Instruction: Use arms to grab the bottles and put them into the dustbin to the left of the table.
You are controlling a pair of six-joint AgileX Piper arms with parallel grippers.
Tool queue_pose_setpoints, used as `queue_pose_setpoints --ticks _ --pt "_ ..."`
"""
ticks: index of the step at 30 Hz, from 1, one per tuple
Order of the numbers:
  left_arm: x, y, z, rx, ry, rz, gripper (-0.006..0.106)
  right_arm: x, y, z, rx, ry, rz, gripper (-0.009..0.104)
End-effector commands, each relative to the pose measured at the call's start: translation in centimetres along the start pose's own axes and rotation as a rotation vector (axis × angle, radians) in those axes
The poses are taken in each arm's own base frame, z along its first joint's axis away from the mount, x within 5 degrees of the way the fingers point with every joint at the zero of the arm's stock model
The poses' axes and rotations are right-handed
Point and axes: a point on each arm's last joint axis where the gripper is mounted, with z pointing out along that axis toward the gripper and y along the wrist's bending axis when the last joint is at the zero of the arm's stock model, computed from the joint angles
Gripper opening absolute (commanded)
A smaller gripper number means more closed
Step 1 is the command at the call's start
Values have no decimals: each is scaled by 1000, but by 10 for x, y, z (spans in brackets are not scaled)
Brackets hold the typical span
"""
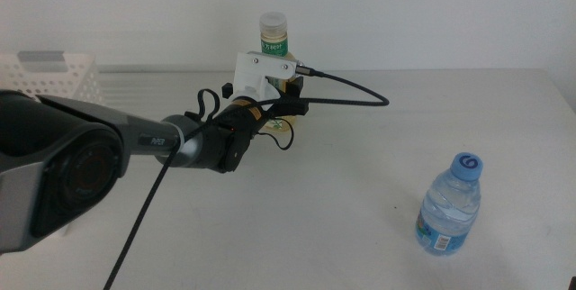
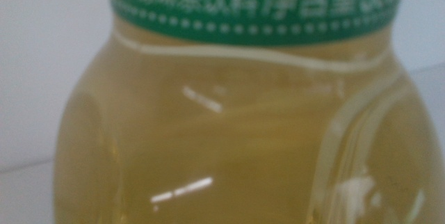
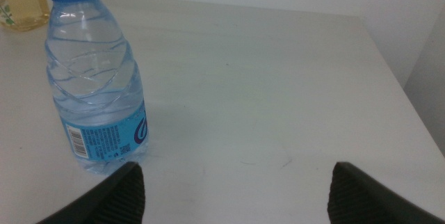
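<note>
Yellow tea bottle (image 1: 274, 42): upright, upper centre of the tabletop (image 1: 360, 191), left tool (image 1: 290, 101) at its body; grip cannot be told. Water bottle (image 1: 449, 205): upright, lower right. Right tool (image 3: 236, 189): jaws wide apart, empty. Dustbin (image 1: 49, 76): upper left.

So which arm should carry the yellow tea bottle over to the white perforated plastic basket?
Left. Its gripper is already at the yellow tea bottle, which fills its wrist view, and the white perforated basket sits on its side. The right gripper waits open by the clear blue-capped water bottle.
</note>
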Motion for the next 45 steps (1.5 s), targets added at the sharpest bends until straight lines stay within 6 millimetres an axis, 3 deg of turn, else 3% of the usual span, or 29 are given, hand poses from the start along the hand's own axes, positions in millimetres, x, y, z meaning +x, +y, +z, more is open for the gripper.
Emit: queue_pose_setpoints --ticks 1,7,20,23,31,38,45 --pt "-62 -14 -10 37 -153 5 -5 -10 -1 -3 18 -105 -16 96" --pt "-99 -18 -46 38 -60 52 -3 -10 -1 -3 18 -105 -16 96" --pt "-206 -20 -174 22 165 77 0 -10 -1 -3 18 -105 -16 96" --pt "-221 -11 -195 -7 212 71 0 -10 -1 -3 18 -105 -16 96" --pt "-256 46 -234 -191 533 9 0 -10 -1 -3 18 -105 -16 96" --pt "-278 103 -269 -349 643 6 0 -10 -1 -3 18 -105 -16 96" --pt "-271 159 -275 -431 748 -56 0 -10 -1 -3 18 -105 -16 96"
